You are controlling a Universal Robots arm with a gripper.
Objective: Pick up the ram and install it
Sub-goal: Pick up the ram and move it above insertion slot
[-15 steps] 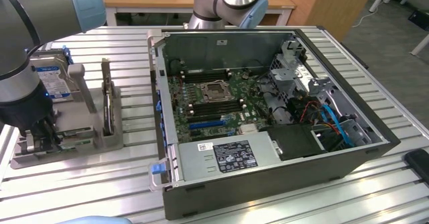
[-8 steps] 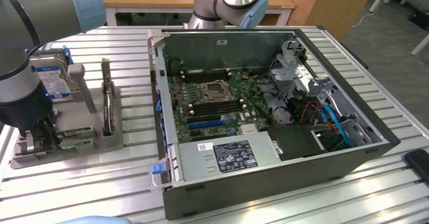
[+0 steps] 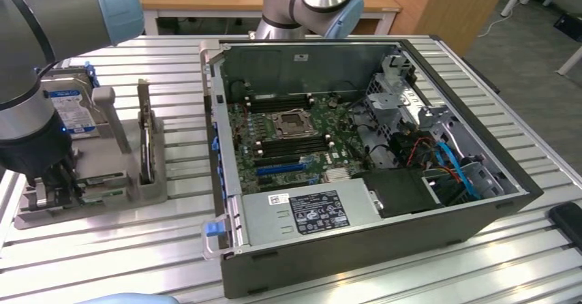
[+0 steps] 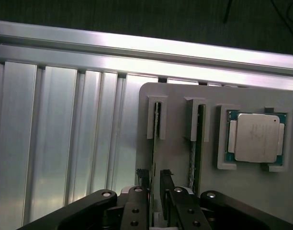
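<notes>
Slotted metal surface [image 3: 136, 249] carries a tray [image 4: 175, 93] holding the ram [image 4: 157, 122] on edge, I think so the spread claw [image 4: 154, 175] can straddle it.

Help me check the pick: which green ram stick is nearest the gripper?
The thin green ram stick farther from the square silver processor; the gripper lines up with it.

Exterior view: high, oblique over table [image 3: 136, 249]. Wrist view: close above holder [image 4: 180, 96], shared.
</notes>
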